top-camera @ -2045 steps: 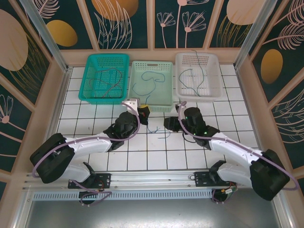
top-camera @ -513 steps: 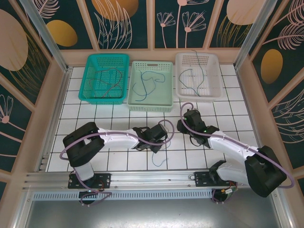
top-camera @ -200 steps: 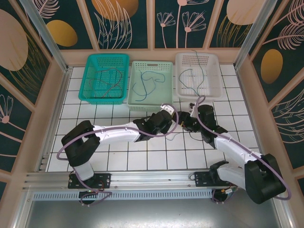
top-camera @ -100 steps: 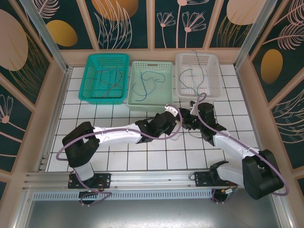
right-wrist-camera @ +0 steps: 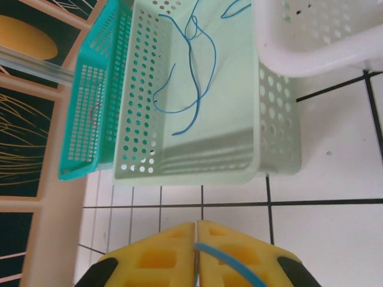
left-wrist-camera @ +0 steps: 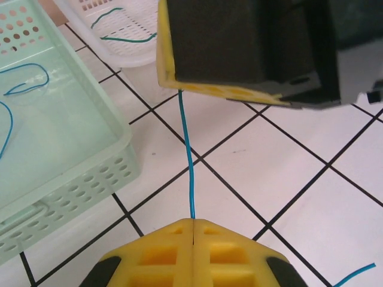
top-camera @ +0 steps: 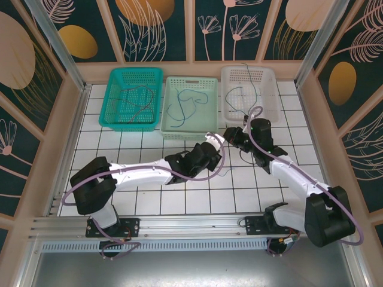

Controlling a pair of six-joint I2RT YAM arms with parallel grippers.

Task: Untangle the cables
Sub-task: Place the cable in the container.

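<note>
White tiled table [top-camera: 149, 200] is carrying three baskets along its far edge, and I'm working just in front of the mint basket [top-camera: 179, 135]. Both arms are meeting there. My left gripper [left-wrist-camera: 193, 222] is clenching one end of a blue cable [left-wrist-camera: 187, 149], pads pressed flat together on it, and my right gripper [right-wrist-camera: 197, 226] is pinching the other end the same way. The cable is running straight and tight between them, its long axis pointing from the left fingers directly away to the right ones, slanting toward the baskets and a little to the right from overhead. Neither arm is nearer, since both are gripping it. Mint basket is sitting just beside the span on the far-left side, with other blue cables [right-wrist-camera: 191, 66] lying inside, so I'm judging the next move as a short carry that way. A loose blue end [left-wrist-camera: 356, 274] is lying on the tile near the left fingers, and I can't tell whether it belongs to this cable.
</note>
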